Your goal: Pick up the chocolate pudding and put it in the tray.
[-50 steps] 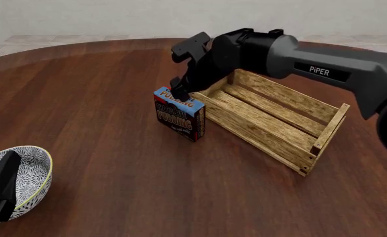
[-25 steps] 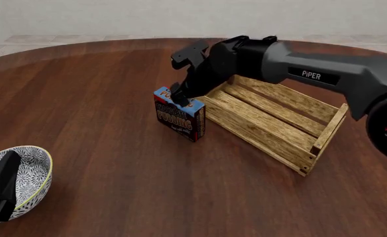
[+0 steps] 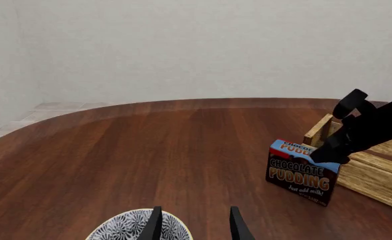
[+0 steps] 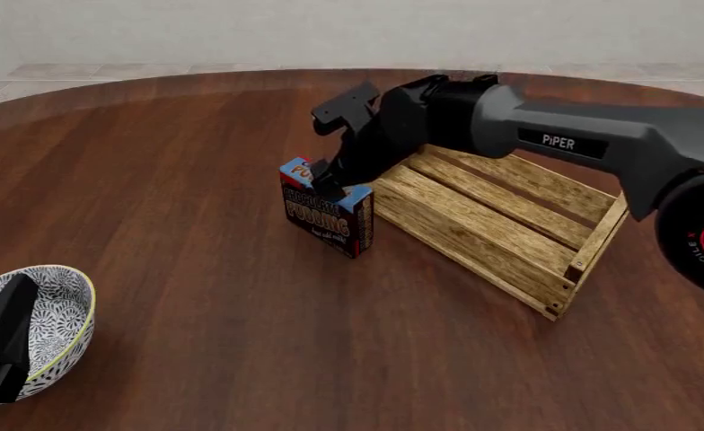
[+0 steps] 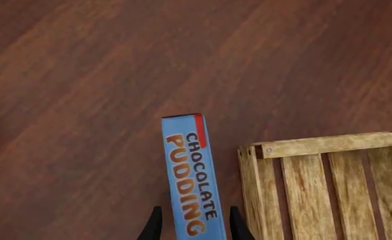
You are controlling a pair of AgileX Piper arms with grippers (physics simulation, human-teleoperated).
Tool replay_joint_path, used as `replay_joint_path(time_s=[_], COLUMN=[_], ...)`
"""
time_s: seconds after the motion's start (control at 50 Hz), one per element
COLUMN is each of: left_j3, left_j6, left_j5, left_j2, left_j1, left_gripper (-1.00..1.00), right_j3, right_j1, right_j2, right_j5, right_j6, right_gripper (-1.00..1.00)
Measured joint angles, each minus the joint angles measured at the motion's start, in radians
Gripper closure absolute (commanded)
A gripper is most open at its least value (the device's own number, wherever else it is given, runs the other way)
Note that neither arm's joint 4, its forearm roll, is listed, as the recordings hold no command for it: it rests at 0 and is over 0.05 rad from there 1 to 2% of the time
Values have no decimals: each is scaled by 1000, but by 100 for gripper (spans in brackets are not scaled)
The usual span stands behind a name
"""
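Blue-topped and dark-fronted, the chocolate pudding (image 4: 326,208) stands upright on the wooden counter (image 4: 184,180), roughly mid-counter and just beside the nearer long side of the tray (image 4: 496,224), with a narrow strip of bare wood between them. Nothing of the transfer is done yet: the box is not lifted, and the slatted tray holds nothing that you can see.

Your right pincer (image 5: 192,225) is down over the box's narrow top, one finger on each side of the blue face (the right wrist view shows both tips flanking the lettering). Its fingers look spread about as wide as the box, but whether the pads already press on the cardboard cannot be told from these views, so judge the grasp as set up rather than secured.

Your left pincer (image 3: 192,225) hangs with its fingers apart and holding nothing, over the patterned bowl (image 4: 53,323) near the counter's left front corner, well apart from the work.

What is left, by my reading: squeeze, lift the box clear, carry it the short way over the tray's long side wall, and let go inside.
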Motion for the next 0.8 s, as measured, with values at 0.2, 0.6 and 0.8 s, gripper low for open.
replay_joint_path(time_s=[0.2,0.6,0.8], left_j3=[0,0,0], left_j6=[0,0,0], left_j5=[0,0,0], left_j2=[0,0,0], left_j1=[0,0,0], left_gripper=[-100,-100,-100], right_j3=[0,-7,-2], right_j1=[-8,-10,-8], right_j2=[7,24,26], right_j5=[1,2,-2], right_j6=[-4,-2,2], right_gripper=[-100,-100,-100])
